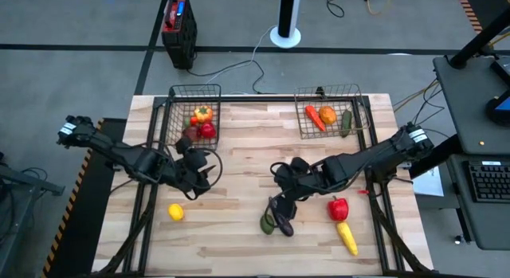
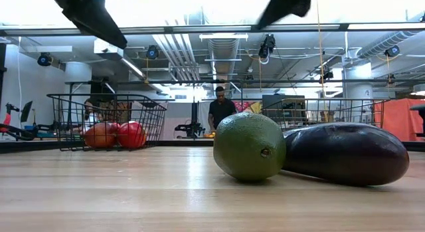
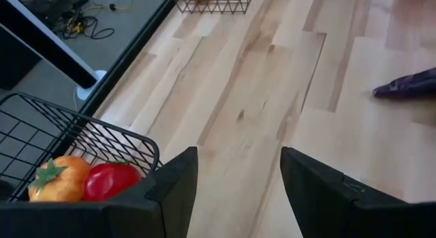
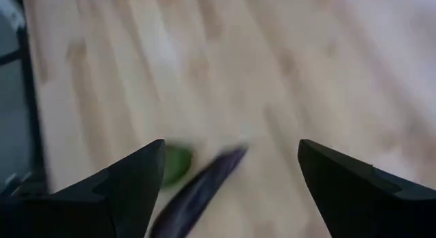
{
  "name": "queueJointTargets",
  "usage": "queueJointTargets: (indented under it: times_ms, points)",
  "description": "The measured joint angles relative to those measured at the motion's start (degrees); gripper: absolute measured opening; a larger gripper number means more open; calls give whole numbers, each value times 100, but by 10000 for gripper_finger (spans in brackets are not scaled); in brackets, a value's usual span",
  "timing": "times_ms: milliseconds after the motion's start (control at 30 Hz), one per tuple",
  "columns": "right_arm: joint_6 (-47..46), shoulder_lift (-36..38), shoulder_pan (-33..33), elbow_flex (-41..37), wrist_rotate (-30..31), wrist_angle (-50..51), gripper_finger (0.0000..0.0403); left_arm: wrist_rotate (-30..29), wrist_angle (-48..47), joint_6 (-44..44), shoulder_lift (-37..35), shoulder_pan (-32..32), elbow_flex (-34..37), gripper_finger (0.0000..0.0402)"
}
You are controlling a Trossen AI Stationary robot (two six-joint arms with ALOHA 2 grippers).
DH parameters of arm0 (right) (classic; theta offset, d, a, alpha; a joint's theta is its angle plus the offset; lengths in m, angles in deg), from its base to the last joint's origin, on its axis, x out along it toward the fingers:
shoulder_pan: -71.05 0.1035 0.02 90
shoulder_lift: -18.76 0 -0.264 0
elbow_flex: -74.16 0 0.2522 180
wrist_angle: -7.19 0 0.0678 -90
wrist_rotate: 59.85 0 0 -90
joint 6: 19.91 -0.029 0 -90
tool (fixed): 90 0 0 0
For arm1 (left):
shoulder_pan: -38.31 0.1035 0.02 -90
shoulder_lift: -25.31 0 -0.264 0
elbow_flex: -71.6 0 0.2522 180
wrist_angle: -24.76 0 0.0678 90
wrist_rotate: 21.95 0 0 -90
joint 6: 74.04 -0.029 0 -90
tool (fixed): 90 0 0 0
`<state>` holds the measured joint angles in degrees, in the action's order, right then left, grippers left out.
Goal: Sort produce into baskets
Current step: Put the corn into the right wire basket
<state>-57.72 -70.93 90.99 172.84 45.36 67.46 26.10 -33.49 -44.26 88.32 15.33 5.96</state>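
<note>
Two grippers hovered open and empty: the right gripper [image 4: 231, 180] above the eggplant [image 1: 281, 217] and green avocado [image 1: 268, 224] (touching) near the tabletop's front edge; the left gripper [image 3: 238, 190] beside the back-left basket [image 1: 179, 103]. Grasping the eggplant could nudge the avocado rolling.

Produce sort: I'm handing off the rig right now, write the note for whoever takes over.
Left end effector: open, empty, just in front of the left basket.
Right end effector: open, empty, above the eggplant and green fruit, which lie together on the table.
Done: left basket holds an orange-yellow pepper and red pieces; right basket holds a carrot, an orange and a green cucumber.
Left: lemon, eggplant, green fruit, red pepper, yellow piece.
</note>
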Motion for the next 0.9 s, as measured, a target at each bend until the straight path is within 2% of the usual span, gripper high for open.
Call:
queueJointTargets:
  times_ms: [133,300,433,600,900]
  points:
    - [-704,0,0,-47,-1013,518,325,-20,3,33,58,4,0,191]
    - [-1695,-40,47,-76,-2363,1638,325,-20,61,33,137,4,0,191]
    - [-2292,-46,319,-76,-3068,2654,325,-117,99,3,201,4,0,191]
    - [-3213,21,833,-85,-3079,3466,325,-181,280,-208,255,4,0,191]
    - [-4959,516,1793,-589,-2715,3341,324,-470,479,-379,255,4,0,191]
